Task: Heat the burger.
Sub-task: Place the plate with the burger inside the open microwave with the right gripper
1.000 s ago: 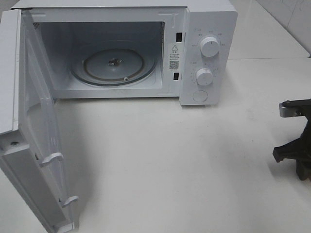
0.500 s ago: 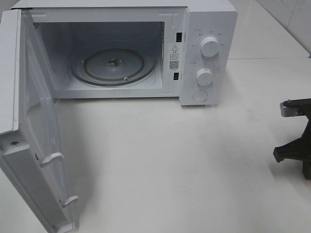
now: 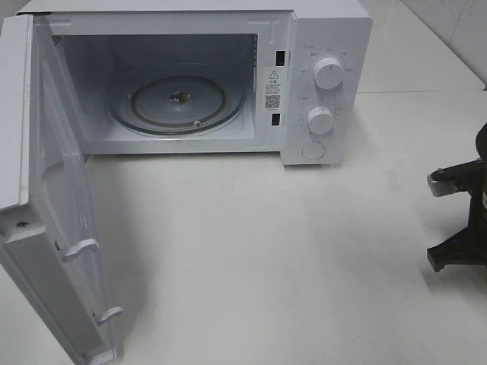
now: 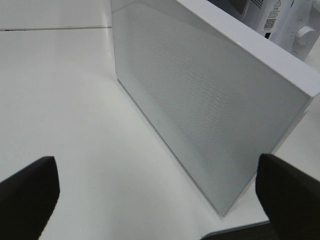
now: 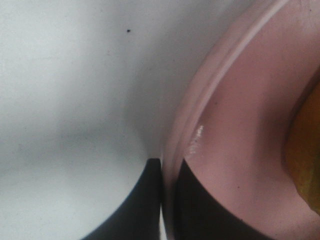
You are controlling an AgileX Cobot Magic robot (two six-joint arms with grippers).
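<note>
on plate [image 5: 240,125], right pincer [image 5: 168,172] newly tight

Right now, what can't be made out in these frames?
- Burger: right wrist view, only an orange sliver, cut by the frame edge; not in exterior high view.
- Pink plate: right wrist view, only part of the rim in frame.
- Right gripper: exterior high view, cut off at the frame edge.
- Dial labels: exterior high view, too small to read.
- Left gripper: left wrist view, fingertips only.
</note>
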